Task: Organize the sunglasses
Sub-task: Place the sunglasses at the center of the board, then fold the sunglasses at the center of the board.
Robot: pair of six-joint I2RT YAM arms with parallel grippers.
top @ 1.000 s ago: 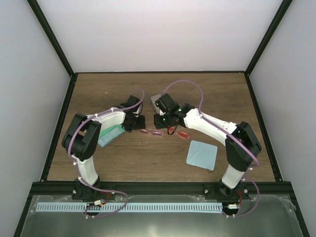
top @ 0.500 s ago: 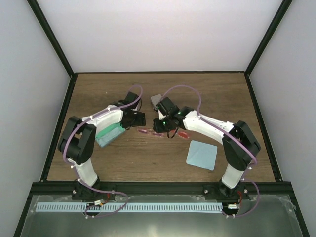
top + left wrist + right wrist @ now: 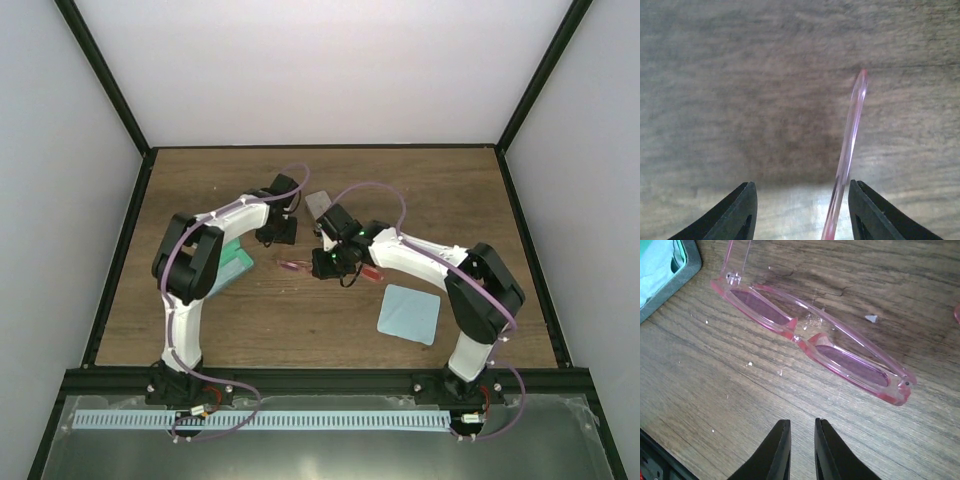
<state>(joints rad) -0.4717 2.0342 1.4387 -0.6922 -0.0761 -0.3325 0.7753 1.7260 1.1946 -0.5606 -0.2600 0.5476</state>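
Pink sunglasses (image 3: 802, 336) lie flat on the wood just R of the teal-lined case (image 3: 692, 262), lenses directly ahead of R gripper (image 3: 800, 437), fingers nearly together w/ nothing gripped. L gripper (image 3: 802, 210) is spread; a temple arm (image 3: 852, 125) runs between its fingers, unpinched. Red pair (image 3: 371, 272) and blue cloth (image 3: 410, 313) lie further R of case. Vs 1 s ago, R gripper has come closer to glasses.

White arms (image 3: 415, 255), black joints (image 3: 490, 295) (purple cables (image 3: 372, 184))

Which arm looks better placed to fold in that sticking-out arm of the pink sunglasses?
Left, probably. The left claw is open around the unfolded temple of the pink sunglasses. The right claw hovers by the lenses, nothing between its fingers.
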